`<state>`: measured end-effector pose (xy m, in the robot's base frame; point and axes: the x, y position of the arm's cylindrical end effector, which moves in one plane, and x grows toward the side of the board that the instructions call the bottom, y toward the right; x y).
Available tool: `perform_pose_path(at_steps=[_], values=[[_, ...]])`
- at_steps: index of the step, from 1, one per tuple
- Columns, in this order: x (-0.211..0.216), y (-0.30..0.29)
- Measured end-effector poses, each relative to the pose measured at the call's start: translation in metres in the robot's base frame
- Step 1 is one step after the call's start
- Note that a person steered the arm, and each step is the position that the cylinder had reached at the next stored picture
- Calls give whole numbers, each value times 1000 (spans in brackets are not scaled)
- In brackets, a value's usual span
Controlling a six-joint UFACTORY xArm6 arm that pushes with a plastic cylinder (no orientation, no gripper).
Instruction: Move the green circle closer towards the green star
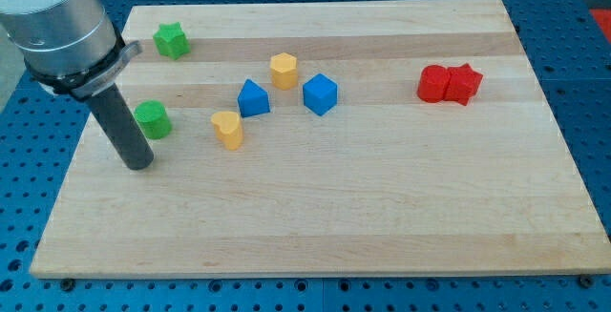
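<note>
The green circle (152, 119) lies near the board's left edge. The green star (171, 40) lies above it, near the top left corner. My tip (138, 164) rests on the board just below and slightly left of the green circle, close to it; I cannot tell whether they touch. The rod rises up and to the left from the tip to the grey arm.
A yellow heart (228, 129), a blue triangle-like block (253, 97), a yellow hexagon (284, 70) and a blue cube-like block (320, 93) lie in the middle. Two red blocks (449, 84) touch each other at the right. The wooden board (382, 207) sits on a blue surface.
</note>
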<state>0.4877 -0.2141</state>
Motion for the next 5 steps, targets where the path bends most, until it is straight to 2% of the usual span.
perform_pose_path(at_steps=[4, 5], values=[[-135, 12], [-156, 12]])
